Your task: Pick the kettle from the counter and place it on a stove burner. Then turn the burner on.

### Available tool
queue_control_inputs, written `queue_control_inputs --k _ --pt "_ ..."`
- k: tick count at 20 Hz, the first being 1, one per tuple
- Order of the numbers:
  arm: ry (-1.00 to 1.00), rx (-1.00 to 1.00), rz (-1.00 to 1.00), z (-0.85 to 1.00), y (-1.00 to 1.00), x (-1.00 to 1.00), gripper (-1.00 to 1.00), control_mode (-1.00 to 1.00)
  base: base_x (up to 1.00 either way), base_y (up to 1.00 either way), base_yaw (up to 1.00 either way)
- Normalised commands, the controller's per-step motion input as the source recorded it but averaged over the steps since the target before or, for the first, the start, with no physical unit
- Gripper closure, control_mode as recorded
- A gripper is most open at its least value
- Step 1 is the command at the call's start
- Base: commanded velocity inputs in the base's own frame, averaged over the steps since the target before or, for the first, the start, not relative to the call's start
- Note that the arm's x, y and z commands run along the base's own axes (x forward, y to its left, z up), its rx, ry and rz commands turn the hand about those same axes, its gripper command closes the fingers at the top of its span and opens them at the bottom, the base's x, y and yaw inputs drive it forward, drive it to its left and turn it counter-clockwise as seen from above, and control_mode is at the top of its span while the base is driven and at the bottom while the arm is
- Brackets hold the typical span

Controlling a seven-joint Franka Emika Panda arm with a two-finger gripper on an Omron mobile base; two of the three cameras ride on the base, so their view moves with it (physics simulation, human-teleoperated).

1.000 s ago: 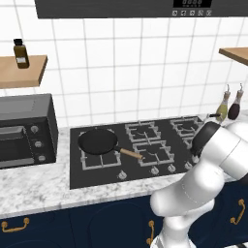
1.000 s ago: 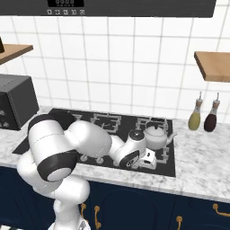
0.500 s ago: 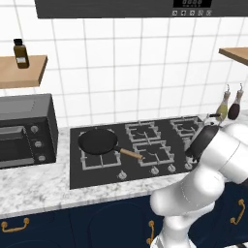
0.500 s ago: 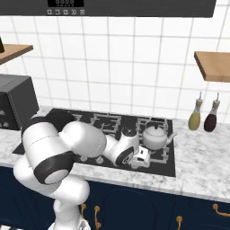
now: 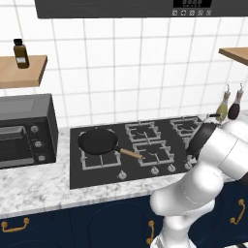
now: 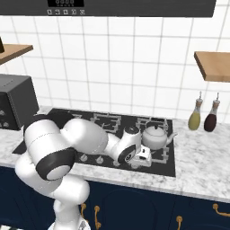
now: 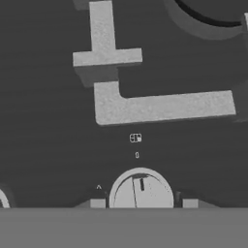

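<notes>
The counter is stretching out under everything, white with grey veins, running past the gripper on both sides. The black cooktop is sitting in it, and the gripper is hanging low over its front edge, at the right-hand end.

The white arm is reaching across from the left in the right base view, bending down so the hand is pointing at the stove's front strip.

The kettle is sitting on the stove burner just behind the gripper, upright, spout pointing right, not touching the hand as far as I can see. A black frying pan is sitting on a burner well off to the gripper's left, and a dark toaster oven is sitting further left still. Two slim bottles are standing on the counter beyond the kettle, to the gripper's right.

Now the gripper itself: in the hand view the two fingertips are standing either side of a round silver knob, partly open, with gaps showing between them and the knob. So it's bracketing the knob but I can't tell if it's actually touching it.
</notes>
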Motion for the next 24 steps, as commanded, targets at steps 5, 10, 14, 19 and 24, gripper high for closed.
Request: queue_control_inputs --k 5,10,14,19,24 --pt "0.02 0.00 0.27 -0.40 0.00 0.00 1.00 -1.00 0.00 0.00 0.00" --pt "-0.01 0.00 0.33 -0.55 0.00 0.00 1.00 -1.00 0.00 0.00 0.00" --pt "-0.04 0.00 0.37 -0.61 0.06 0.00 1.00 -1.00 0.00 0.00 0.00" --pt "-0.07 0.00 0.35 -0.62 0.14 0.00 1.00 -1.00 0.00 0.00 0.00" --pt "-0.02 -0.01 0.28 -0.54 0.28 0.00 1.00 -1.00 0.00 0.00 0.00"
